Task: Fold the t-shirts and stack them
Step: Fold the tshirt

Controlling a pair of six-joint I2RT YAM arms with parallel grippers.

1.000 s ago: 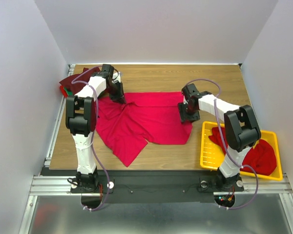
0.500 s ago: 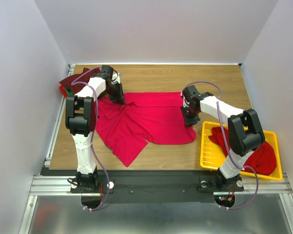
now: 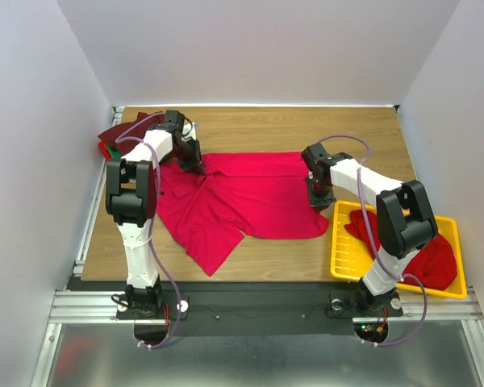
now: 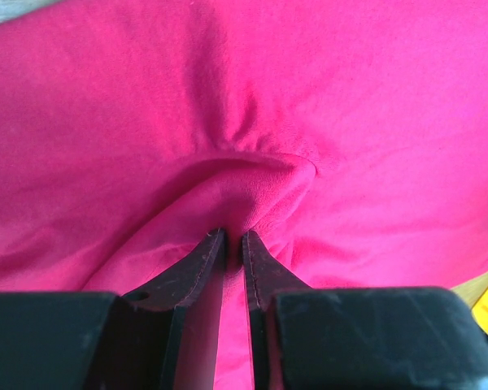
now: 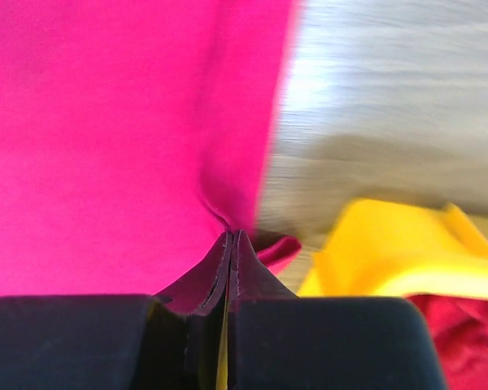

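Bright even light, blurred right-wrist view

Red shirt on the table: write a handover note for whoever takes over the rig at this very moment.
Left end effector: pinching a fold of the red shirt, at its far left part.
Right end effector: shut on that shirt's right edge, beside the tray.
The shirt lies spread and wrinkled on the table. The tray holds other shirts; maroon cloth sits at the far left corner.
Done: both grips. Left: fold, stack, then the rest.
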